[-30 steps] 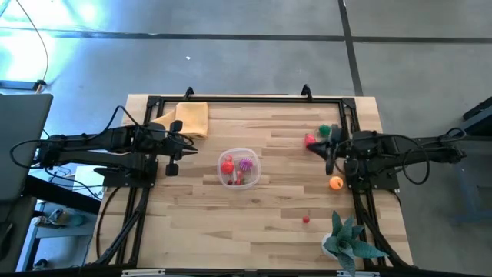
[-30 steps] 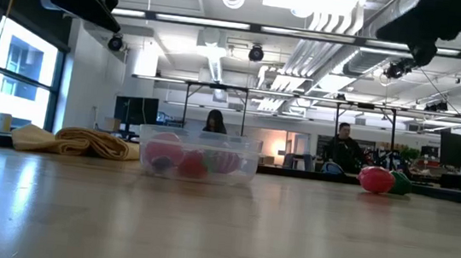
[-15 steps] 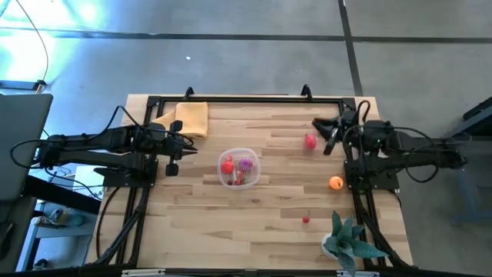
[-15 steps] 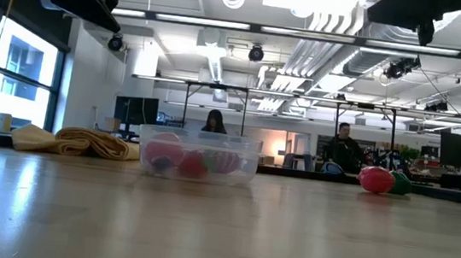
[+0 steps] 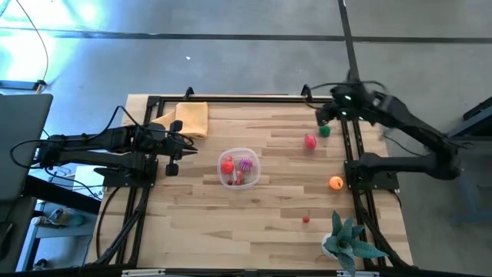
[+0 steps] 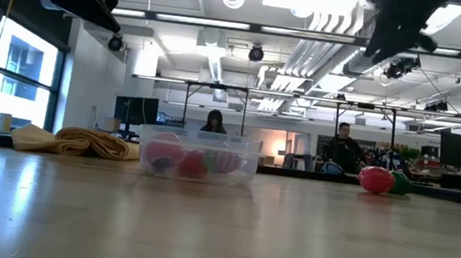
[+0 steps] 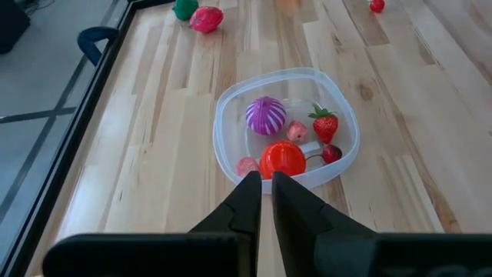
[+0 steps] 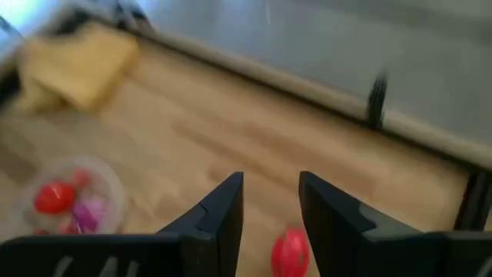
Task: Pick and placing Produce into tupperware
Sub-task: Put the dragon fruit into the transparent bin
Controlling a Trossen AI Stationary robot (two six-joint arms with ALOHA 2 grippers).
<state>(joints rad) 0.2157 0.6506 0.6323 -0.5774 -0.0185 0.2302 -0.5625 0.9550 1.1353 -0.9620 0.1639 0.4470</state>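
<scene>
The clear tupperware point(image 5: 237, 167) stands mid-table with several pieces of produce inside, among them a red ball point(image 7: 281, 159), a purple striped piece point(image 7: 266, 115) and a strawberry point(image 7: 324, 123). On the wood to its right lie a pink-red piece point(image 5: 310, 141), a green one point(image 5: 325, 131), an orange one point(image 5: 336, 183) and a tiny red one point(image 5: 306, 219). My right gripper point(image 5: 321, 115) hangs open, high above the far right corner, slanting down over the pink-red piece point(image 8: 290, 250). Left of the tupperware, my left gripper point(image 7: 267, 188) waits, shut and holding nothing.
A folded yellow cloth point(image 5: 192, 119) lies at the far left. A spiky teal plant point(image 5: 346, 240) stands at the near right corner. A black frame rail point(image 5: 246, 100) runs around the table. People sit in the room behind point(image 6: 344, 150).
My right gripper has risen and swung from beside the pink-red piece toward the table's far right corner, turning as it went. The green piece it covered shows again. No produce has moved.
</scene>
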